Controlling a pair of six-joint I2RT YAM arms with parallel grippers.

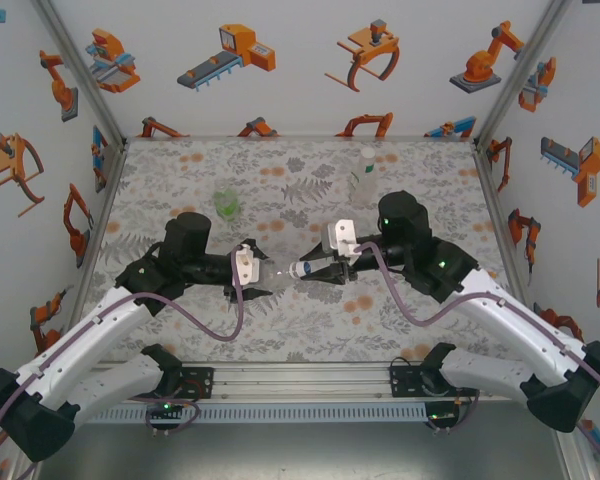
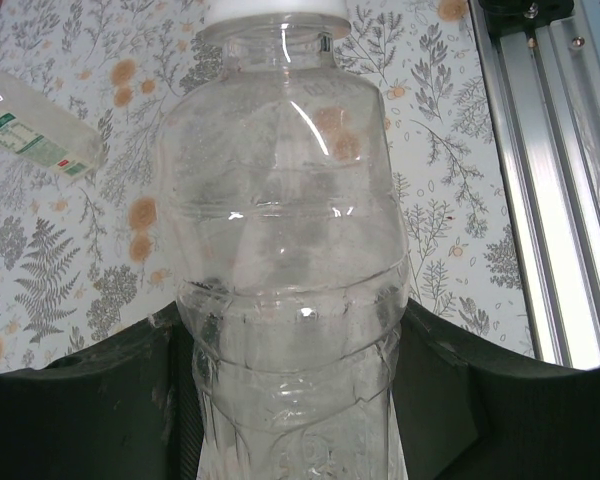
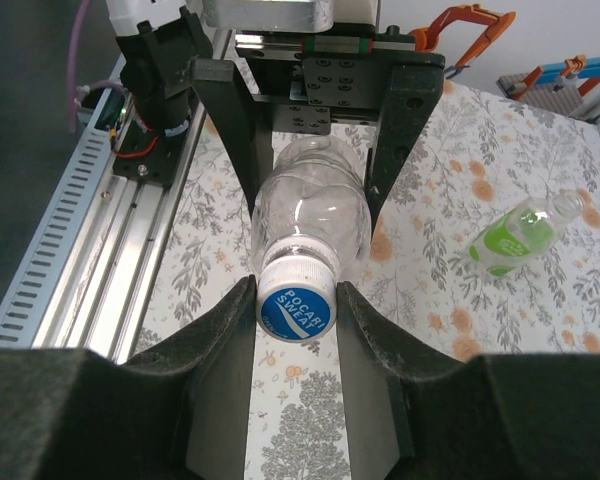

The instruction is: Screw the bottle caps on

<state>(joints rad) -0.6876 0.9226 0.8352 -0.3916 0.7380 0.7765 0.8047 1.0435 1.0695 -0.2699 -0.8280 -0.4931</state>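
A clear bottle [image 1: 283, 270] hangs level above the table between the two arms. My left gripper [image 1: 263, 268] is shut on its body; in the left wrist view the bottle [image 2: 280, 200] fills the space between the fingers [image 2: 100, 400] of the left gripper [image 2: 295, 330]. My right gripper [image 3: 295, 292] is shut on the bottle cap [image 3: 298, 312], white with a blue printed top, which sits on this bottle's neck [image 3: 305, 215]. The right gripper [image 1: 318, 268] faces the left one. The cap's white edge [image 2: 275, 10] shows at the top of the left wrist view.
A green-tinted bottle [image 1: 226, 205] stands behind the left arm, also in the right wrist view [image 3: 520, 235]. A clear labelled bottle [image 1: 363, 172] stands at the back right; its label [image 2: 35, 135] shows from the left wrist. An aluminium rail [image 2: 540, 200] runs along the near table edge.
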